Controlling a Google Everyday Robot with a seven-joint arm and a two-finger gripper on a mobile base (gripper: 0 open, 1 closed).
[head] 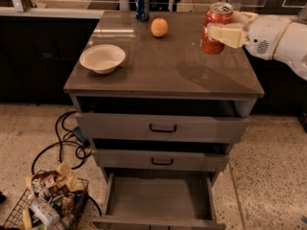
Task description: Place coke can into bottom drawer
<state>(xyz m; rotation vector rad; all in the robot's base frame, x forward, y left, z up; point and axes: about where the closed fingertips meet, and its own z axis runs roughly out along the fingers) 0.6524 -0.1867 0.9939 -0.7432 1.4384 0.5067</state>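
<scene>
My gripper (225, 28) is shut on the red coke can (214, 28) and holds it lifted above the right side of the cabinet top (168, 66), tilted slightly. The white arm reaches in from the right edge. The bottom drawer (160, 200) is pulled out below the two upper drawers, and its grey tray holds nothing that I can see.
On the cabinet top stand a white bowl (102, 58) at front left, an orange fruit (159, 27) and a blue soda can (141, 5) at the back. A wire basket of snack packets (45, 200) and black cables (67, 138) lie on the floor at left.
</scene>
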